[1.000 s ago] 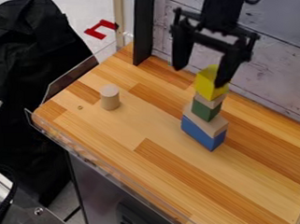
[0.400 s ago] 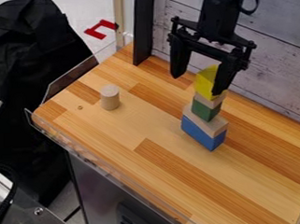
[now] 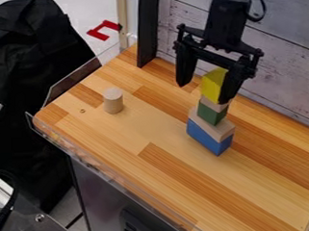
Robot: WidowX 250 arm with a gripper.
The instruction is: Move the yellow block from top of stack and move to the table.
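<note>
The black gripper (image 3: 203, 92) hangs open at the top of the stack, its fingertips spread to either side of the yellow block's level. Topping the stack is the yellow block (image 3: 212, 86), its right side partly hidden by the right finger. Beneath it lie a small natural wood piece (image 3: 212, 103), a green block (image 3: 210, 114), another wood piece (image 3: 216, 129) and a blue block (image 3: 206, 137) at the bottom. The stack stands upright on the wooden table (image 3: 147, 185), right of its middle. Whether the right finger touches the yellow block, I cannot tell.
A wooden cylinder (image 3: 113, 100) stands upright on the table's left part. A whitewashed plank wall (image 3: 283, 59) runs along the back, with a black post (image 3: 147, 31) at the back left corner. A low clear edge guard (image 3: 72, 80) borders the table's left side.
The gripper has come down in small steps, its fingertips now lower around the top of the stack. The blocks and the cylinder have not moved.
</note>
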